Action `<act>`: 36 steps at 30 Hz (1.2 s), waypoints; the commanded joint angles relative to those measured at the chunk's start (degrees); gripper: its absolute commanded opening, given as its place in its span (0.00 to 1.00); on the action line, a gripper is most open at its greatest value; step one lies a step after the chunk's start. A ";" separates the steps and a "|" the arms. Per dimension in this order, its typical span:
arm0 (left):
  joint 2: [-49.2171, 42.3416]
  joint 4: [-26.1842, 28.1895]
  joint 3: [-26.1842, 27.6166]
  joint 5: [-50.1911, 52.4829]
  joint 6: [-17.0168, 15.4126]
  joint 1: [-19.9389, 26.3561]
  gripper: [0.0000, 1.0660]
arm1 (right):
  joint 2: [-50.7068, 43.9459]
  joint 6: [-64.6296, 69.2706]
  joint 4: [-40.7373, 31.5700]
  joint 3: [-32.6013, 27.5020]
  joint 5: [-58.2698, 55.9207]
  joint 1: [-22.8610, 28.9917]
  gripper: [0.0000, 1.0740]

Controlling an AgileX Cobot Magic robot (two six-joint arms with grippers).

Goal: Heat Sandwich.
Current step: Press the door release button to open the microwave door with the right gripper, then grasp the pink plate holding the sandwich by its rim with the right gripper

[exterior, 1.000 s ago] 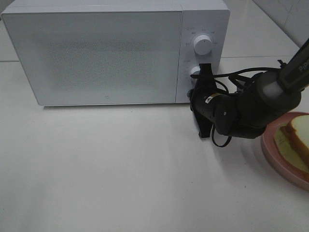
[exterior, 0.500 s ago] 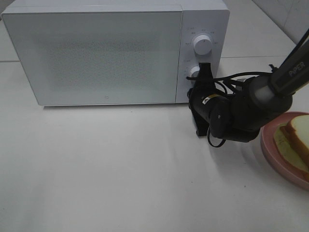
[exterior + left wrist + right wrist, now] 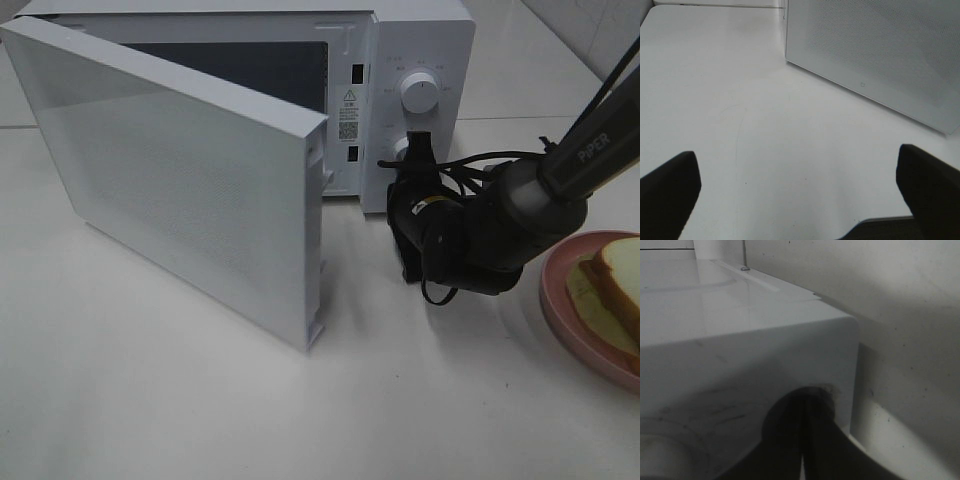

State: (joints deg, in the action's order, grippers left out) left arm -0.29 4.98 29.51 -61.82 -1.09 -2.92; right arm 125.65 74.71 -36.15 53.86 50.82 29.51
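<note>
standing at twelve o'clock of the high view, the white microwave is seen with its door open. the door is hinged toward ten o'clock and its free edge is angled out to about the view's middle over the white table, so that the dark cavity is exposed behind it. two round knobs are carried on the control panel: the upper knob is fully shown, the lower knob is partly covered by the right gripper. that claw is found between one and two o'clock of the middle, its black fingers pressed together with nothing between them, the tips set against the panel by the lower knob. whether the knob itself is touched cannot be told. the right arm is stretched in from two o'clock, with black cables looped about its wrist. the sandwich is found between three and four o'clock, at the view's edge, lying on the pink plate and partly cut off by the frame. it is set well apart from the microwave's opening and is touched by neither claw. the left gripper is shown only in its wrist view, where its fingers are spread wide with nothing held, over the table, the perforated face of the door lying ahead.
</note>
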 commanded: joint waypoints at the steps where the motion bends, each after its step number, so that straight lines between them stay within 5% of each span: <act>1: -1.32 0.23 0.00 0.34 0.11 0.11 0.94 | -1.09 -2.23 2.01 4.41 8.08 -2.01 0.00; 36: -1.32 0.23 0.00 0.34 0.11 0.11 0.94 | -13.24 -4.35 1.60 -8.88 -14.15 1.09 0.00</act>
State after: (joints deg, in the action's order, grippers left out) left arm -0.29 4.98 29.51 -61.82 -1.09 -2.92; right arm 114.13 71.45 -35.98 45.78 37.82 30.42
